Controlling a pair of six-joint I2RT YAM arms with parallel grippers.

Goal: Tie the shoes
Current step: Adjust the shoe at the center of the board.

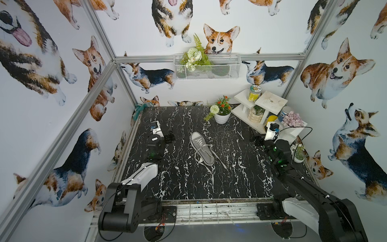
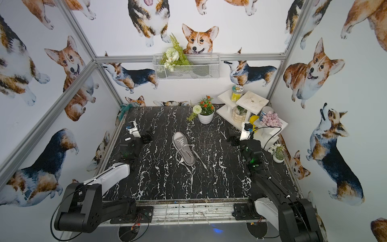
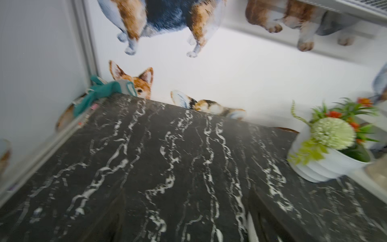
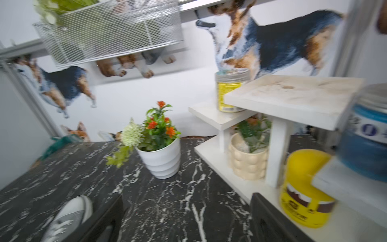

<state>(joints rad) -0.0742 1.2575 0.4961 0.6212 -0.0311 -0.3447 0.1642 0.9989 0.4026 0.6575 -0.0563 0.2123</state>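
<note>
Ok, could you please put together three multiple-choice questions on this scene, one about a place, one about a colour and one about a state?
1. Where does the grey sneaker lie?
A) in a far corner of the table
B) mid-way across the marble table, between the left gripper and the right gripper
C) hanging over the near edge

2. What colour are its laces?
A) black
B) red
C) white

3. How are the laces?
A) tied in a bow
B) untied, trailing loose on the table
C) held by the left gripper

Answers:
1 B: in both top views the sneaker lies mid-table, with a gripper apart from it on either side.
2 C: the laces show white against the grey canvas and the dark top.
3 B: no bow shows, the ends run out across the table, and both grippers are open and hold nothing.
</note>
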